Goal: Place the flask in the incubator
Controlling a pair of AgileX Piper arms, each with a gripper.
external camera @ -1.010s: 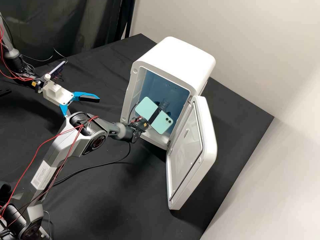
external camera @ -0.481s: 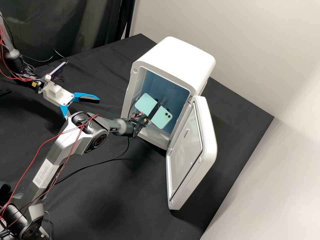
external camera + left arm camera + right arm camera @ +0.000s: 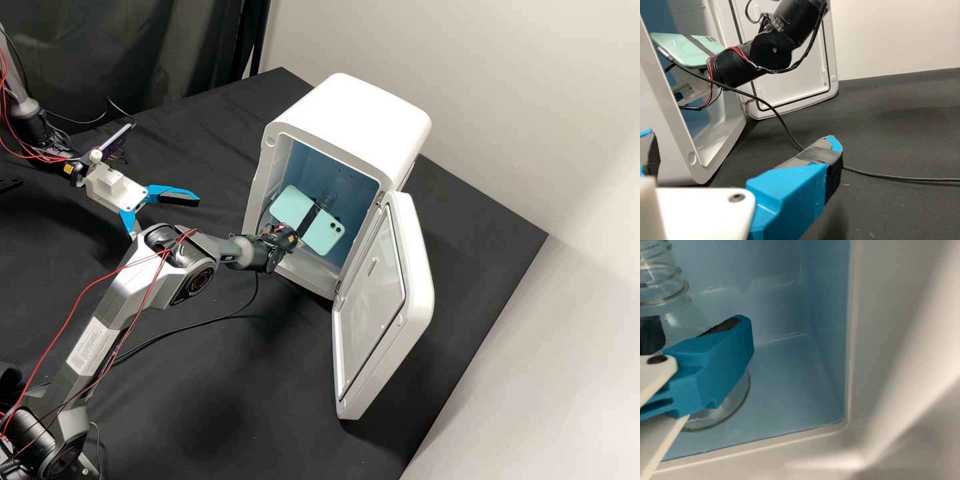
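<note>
The white incubator (image 3: pixel 353 113) stands upright on the black bench with its door (image 3: pixel 381 300) swung open to the right. Its inside is pale blue (image 3: pixel 785 390). A clear glass flask (image 3: pixel 670 305) stands inside it, base near the floor, and its neck (image 3: pixel 327 197) peeks over a mint-green phone (image 3: pixel 308 221) strapped to the right wrist. My right gripper (image 3: pixel 692 337) is inside the chamber, open around the flask, one blue finger (image 3: pixel 715 365) across its body. My left gripper (image 3: pixel 150 208) hangs open over the bench, left of the incubator, holding nothing.
The right arm (image 3: pixel 765 45) bridges the gap between bench and incubator opening. A black cable (image 3: pixel 890 175) trails across the bench below it. Red wires run along both arms. Dark curtains hang behind; the bench edge lies close to the right of the door.
The right arm has barely moved, but its gripper has opened, letting go of the flask. The left arm has stayed put.
</note>
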